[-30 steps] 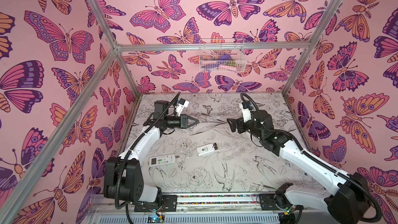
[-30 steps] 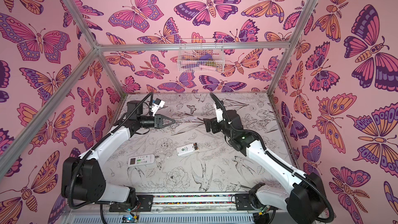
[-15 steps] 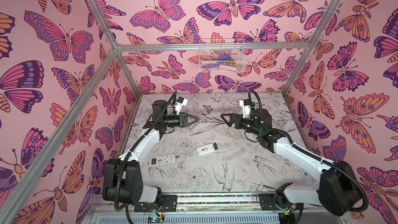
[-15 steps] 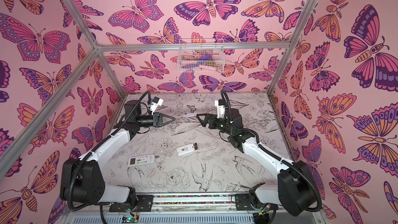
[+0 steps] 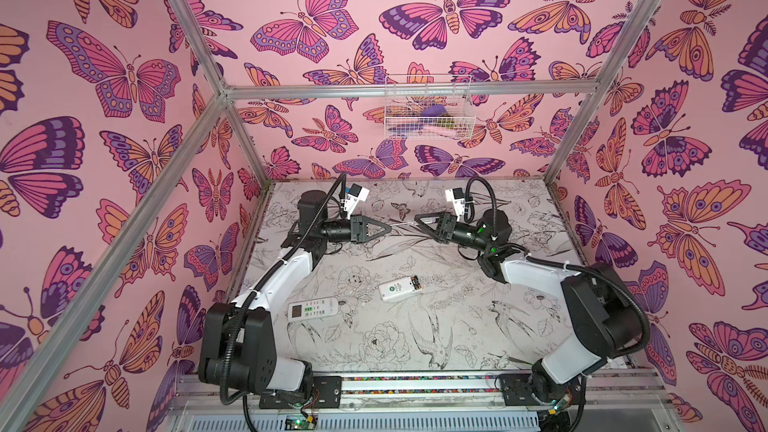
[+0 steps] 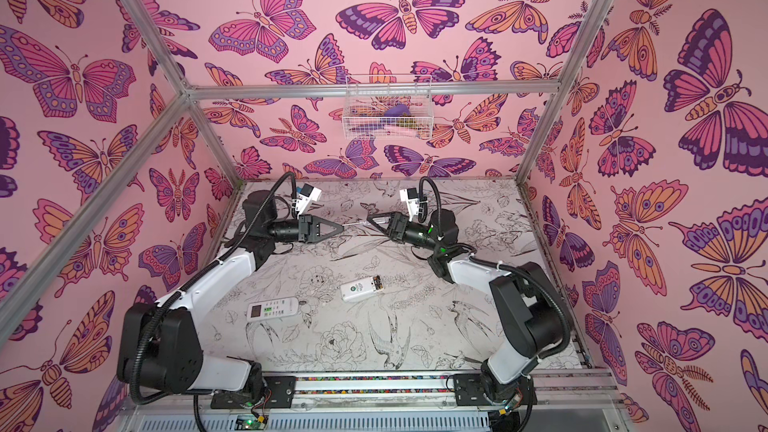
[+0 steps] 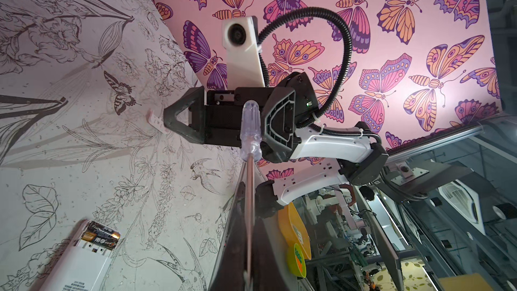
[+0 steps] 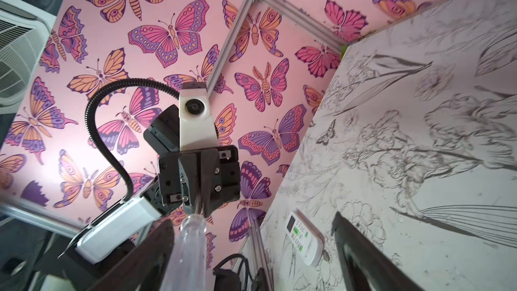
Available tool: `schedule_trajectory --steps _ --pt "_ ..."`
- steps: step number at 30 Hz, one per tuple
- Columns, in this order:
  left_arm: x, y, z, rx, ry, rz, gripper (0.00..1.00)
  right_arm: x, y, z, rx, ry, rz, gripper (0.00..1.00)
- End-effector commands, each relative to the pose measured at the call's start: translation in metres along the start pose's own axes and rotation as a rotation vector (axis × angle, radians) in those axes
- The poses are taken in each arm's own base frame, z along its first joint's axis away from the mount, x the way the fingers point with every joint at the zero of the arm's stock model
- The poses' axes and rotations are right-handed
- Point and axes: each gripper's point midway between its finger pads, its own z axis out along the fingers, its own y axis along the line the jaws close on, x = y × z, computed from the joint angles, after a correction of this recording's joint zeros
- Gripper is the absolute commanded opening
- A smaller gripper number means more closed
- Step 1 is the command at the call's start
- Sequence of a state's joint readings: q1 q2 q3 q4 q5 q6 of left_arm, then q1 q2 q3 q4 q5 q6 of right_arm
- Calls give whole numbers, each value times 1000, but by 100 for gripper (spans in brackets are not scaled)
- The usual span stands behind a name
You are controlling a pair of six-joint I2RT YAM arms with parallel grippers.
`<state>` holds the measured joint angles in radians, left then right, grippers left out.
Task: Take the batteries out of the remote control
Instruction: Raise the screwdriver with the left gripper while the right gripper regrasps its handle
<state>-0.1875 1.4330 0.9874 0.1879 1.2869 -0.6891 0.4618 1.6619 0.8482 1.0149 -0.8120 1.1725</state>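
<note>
Butterfly-papered walls, floral-sketched tabletop

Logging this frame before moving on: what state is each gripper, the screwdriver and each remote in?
Left gripper: shut on the screwdriver shaft.
Right gripper: open around its clear handle.
Screwdriver: off the table, spanning both grippers.
Centre remote: back up, cover off, batteries inside.
Nearer remote: buttons up, lying free.
</note>
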Motion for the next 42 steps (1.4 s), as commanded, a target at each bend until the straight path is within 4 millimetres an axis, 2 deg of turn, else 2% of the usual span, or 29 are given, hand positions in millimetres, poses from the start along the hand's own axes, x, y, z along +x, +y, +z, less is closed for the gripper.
schedule_trajectory --steps 1,5,9,14,27,29,34,42 --pt "-1 -6 2 44 24 26 0 -1 46 10 -169 66 -44 80" --pt "-2 0 1 29 12 19 0 5 53 12 -187 90 -74 76" --pt "-4 5 0 23 7 5 0 14 55 15 -191 133 -76 64" --pt "2 3 5 46 36 17 0 24 52 16 -186 167 -82 61" --pt "5 0 3 47 35 36 0 28 57 15 -198 187 -83 25" --pt "5 -2 3 49 37 38 0 28 57 14 -190 182 -86 27" --pt "8 -2 3 50 40 28 0 26 47 12 -123 154 -112 40" --pt "10 -4 4 52 43 26 0 21 35 15 -98 123 -98 36"
